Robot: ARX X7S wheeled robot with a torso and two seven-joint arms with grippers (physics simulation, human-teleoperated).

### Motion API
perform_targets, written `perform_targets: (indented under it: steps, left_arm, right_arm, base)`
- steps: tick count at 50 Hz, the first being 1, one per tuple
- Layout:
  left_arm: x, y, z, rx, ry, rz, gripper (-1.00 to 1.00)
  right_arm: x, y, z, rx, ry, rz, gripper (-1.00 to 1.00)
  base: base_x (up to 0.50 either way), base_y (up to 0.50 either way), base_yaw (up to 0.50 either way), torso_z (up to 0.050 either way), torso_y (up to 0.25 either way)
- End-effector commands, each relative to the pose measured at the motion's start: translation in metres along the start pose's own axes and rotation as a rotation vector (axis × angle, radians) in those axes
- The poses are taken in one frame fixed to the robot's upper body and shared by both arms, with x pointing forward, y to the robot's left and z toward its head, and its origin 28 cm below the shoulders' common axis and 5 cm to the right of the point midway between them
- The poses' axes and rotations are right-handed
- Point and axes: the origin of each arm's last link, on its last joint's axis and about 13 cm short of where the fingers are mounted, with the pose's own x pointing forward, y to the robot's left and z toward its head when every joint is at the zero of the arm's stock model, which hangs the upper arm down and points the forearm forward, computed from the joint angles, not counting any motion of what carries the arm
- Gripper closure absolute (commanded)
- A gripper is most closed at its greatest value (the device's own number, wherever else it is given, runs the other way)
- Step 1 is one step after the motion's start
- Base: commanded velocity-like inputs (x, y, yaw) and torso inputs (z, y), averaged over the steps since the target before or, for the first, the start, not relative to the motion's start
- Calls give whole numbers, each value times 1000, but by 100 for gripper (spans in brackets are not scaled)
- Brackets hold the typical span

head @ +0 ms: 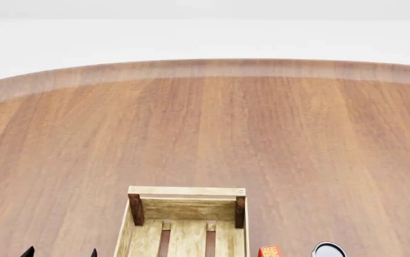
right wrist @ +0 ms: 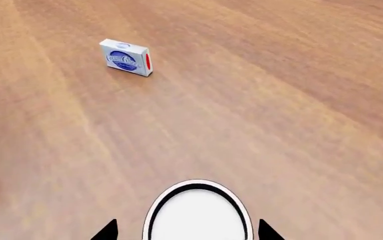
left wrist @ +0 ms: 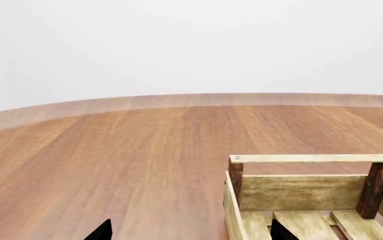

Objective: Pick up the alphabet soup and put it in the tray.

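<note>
Wooden table (head: 205, 134), pale backdrop; right pincer (right wrist: 188, 231) spread around alphabet soup (right wrist: 198, 212).

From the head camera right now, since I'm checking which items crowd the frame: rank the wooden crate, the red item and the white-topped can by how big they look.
1. wooden crate, by far the largest.
2. and 3. white-topped can and red item: both small and cut off by the frame's edge, so I can't rank them.

Bright even render, soft shadows, sharp focus.
</note>
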Motion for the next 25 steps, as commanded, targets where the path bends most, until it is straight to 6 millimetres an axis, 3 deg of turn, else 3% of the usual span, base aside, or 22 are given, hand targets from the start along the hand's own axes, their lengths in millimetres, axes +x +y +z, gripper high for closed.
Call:
perform_targets:
  steps: [1, 25]
  left_arm:
    - [0, 0, 0, 1, -1, -1, -100]
    - [0, 0, 0, 1, 0, -1, -100]
  right_arm:
    - [4, 0, -4, 5, 7, -9, -100]
    - [12, 3, -13, 7, 27, -4, -100]
  base:
    - [0, 0, 0, 0, 0]
    - [0, 0, 0, 0, 0]
